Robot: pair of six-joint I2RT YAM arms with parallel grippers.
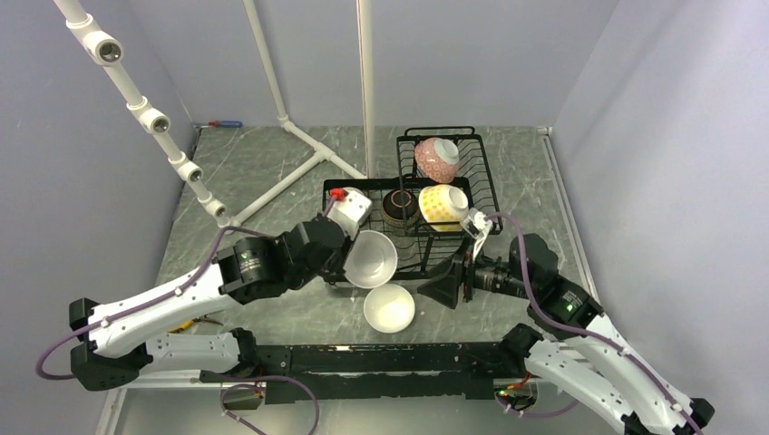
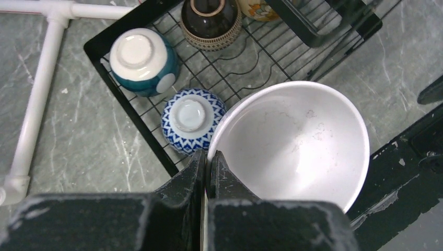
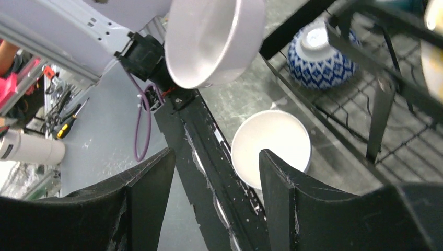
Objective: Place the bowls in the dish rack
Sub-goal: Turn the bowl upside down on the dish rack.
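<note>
My left gripper (image 2: 209, 159) is shut on the rim of a plain white bowl (image 2: 295, 138), which hangs tilted over the front of the black wire dish rack (image 2: 133, 117). In the top view this held bowl (image 1: 371, 258) is at the rack's (image 1: 328, 195) near edge. A second white bowl (image 1: 389, 308) sits upright on the table. My right gripper (image 3: 217, 162) stands open and empty beside that bowl (image 3: 271, 146). Upside down in the lower tray are a blue-patterned bowl (image 2: 191, 119), a teal-and-white bowl (image 2: 142, 60) and a dark brown bowl (image 2: 211, 21). A pink bowl (image 1: 436, 159) and a yellow-dotted bowl (image 1: 442, 207) rest higher up.
A white pipe frame (image 1: 299, 168) lies on the table behind and left of the rack, with an upright pole (image 1: 366, 82) at the rack's back. The black base rail (image 1: 381, 358) runs along the near edge. Grey walls close in both sides.
</note>
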